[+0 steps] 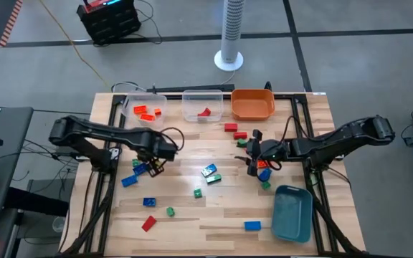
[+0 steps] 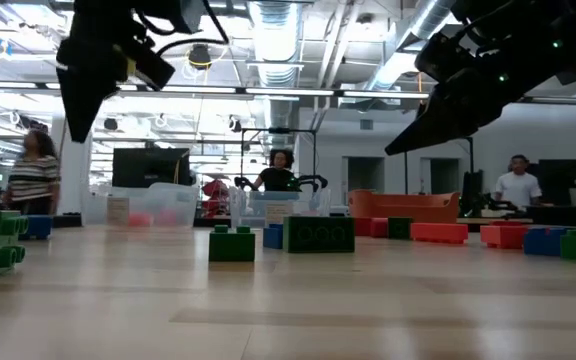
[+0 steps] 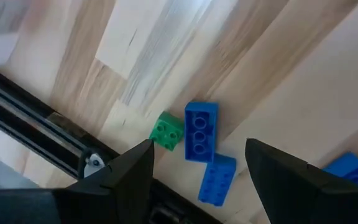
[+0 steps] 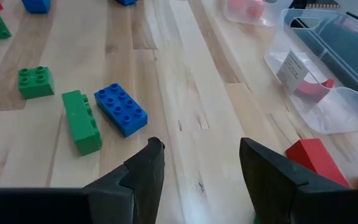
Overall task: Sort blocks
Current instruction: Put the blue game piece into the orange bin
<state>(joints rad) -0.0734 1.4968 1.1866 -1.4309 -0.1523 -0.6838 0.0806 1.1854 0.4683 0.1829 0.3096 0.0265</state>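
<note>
Small studded blocks in red, blue and green lie scattered on the wooden table. My left gripper [image 1: 154, 163] [image 3: 199, 146] hangs open above a left-hand cluster: two blue blocks [image 3: 201, 130] [image 3: 216, 179] end to end and a small green block [image 3: 168, 130] beside them. My right gripper [image 1: 253, 159] [image 4: 201, 146] is open over bare wood right of centre. A blue block [image 4: 120, 109] and a green block [image 4: 81, 121] lie ahead of it, and a red block [image 4: 312, 157] lies beside one finger. Neither gripper holds anything.
Along the far edge stand a clear bin [image 1: 143, 107] with red and orange blocks, a clear bin [image 1: 201, 105] with one red block, and an orange bin [image 1: 252, 104]. A blue-grey bin [image 1: 292, 211] sits at the near right. More blocks [image 1: 149, 223] [image 1: 252, 226] lie near the front.
</note>
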